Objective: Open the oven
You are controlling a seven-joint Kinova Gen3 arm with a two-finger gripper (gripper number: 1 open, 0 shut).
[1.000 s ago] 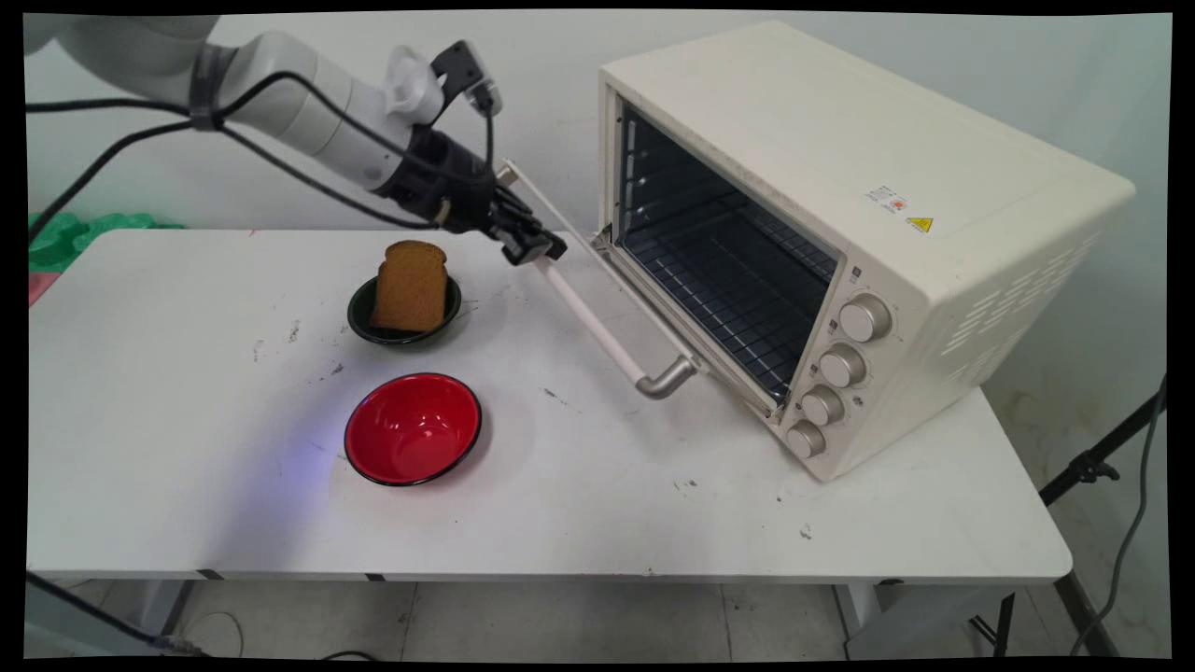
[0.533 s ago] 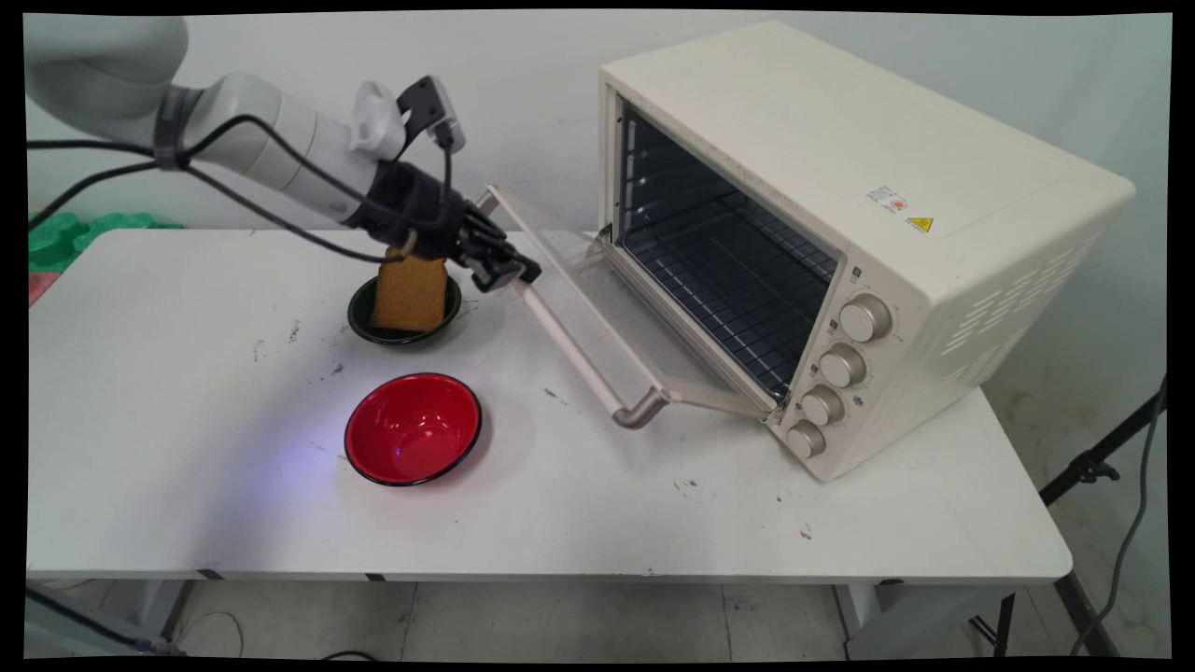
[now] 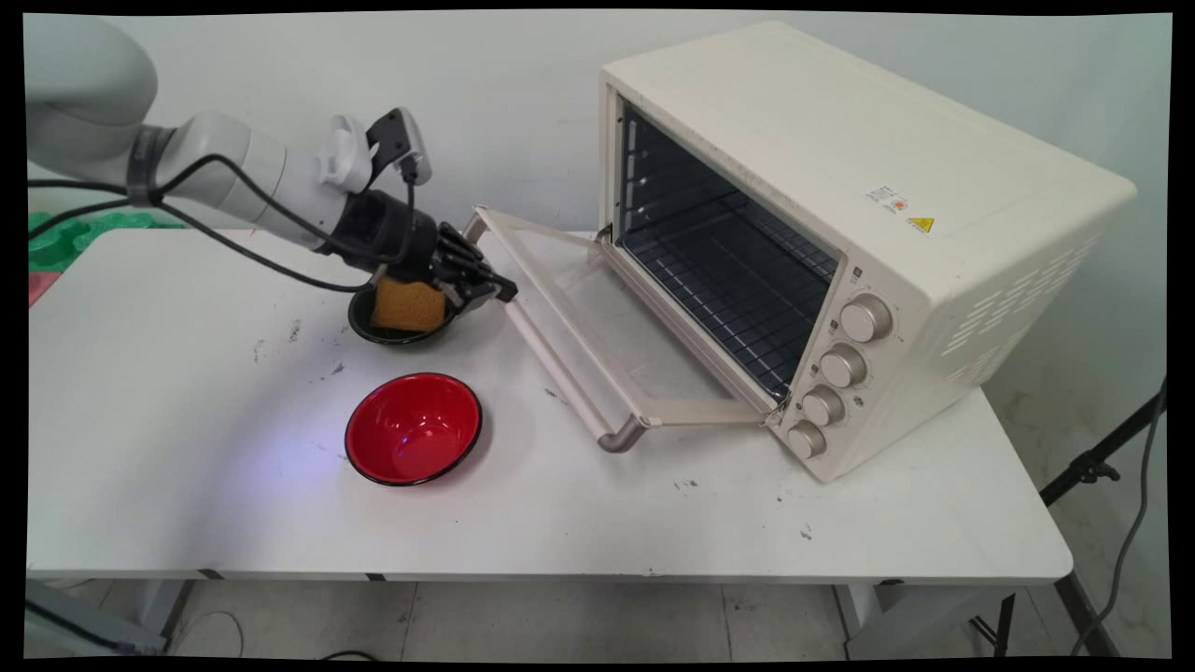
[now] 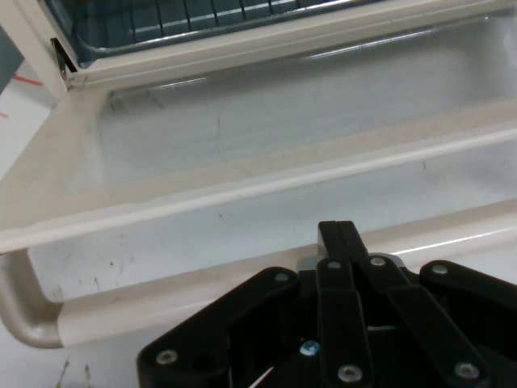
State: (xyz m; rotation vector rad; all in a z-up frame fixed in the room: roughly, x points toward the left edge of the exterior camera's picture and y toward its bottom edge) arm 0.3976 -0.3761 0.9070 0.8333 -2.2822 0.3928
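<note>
White table (image 3: 653, 523), pale wall behind: oven door (image 3: 597, 317) now swung almost flat, lower than half-second ago; gripper (image 3: 495, 291) closed, against door handle (image 3: 560, 369), beside bread (image 3: 408, 306) in black bowl (image 3: 359, 322).

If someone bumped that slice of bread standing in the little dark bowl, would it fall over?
Probably. The bread stands on its edge, leaning in the dark bowl, so a nudge could tip it. It looks porous, so likely light and a bit crumbly. The tool hangs just beside it, over the oven door handle.
</note>
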